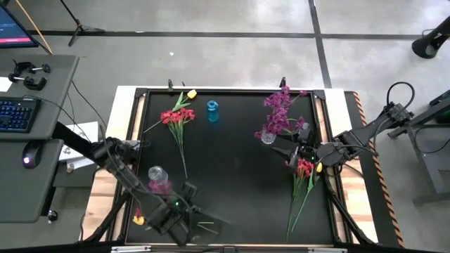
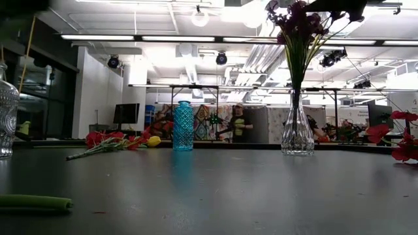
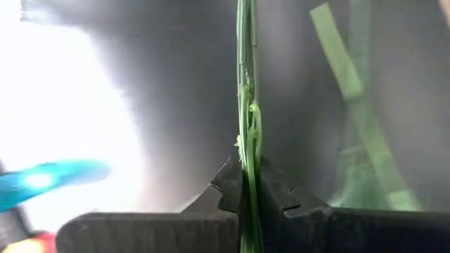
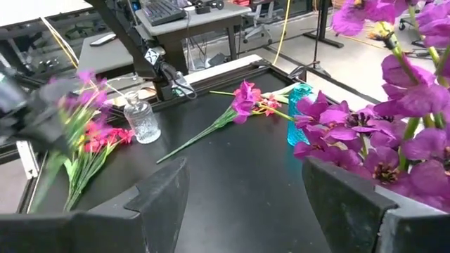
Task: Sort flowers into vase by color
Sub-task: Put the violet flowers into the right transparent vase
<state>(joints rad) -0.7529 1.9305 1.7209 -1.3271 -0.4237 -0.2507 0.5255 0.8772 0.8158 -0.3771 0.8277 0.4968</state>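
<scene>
Table (image 1: 232,183): black top in a pale wooden frame
Far edge: red flower bunch (image 1: 177,118) lying flat with a yellow bud (image 1: 191,93) beside it; blue vase (image 1: 212,111) upright just to their right
Right side: clear vase (image 1: 268,138) holding purple flowers (image 1: 281,109); red flowers (image 1: 304,169) lying near the right edge
Left front: clear glass vase (image 1: 156,173); loose green stem (image 2: 36,203) lying flat

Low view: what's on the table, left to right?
Clear glass vase at the left edge → green stem lying near the camera → red flowers lying flat → yellow bud → blue vase → clear vase with purple flowers → red flowers at the right edge.
</scene>
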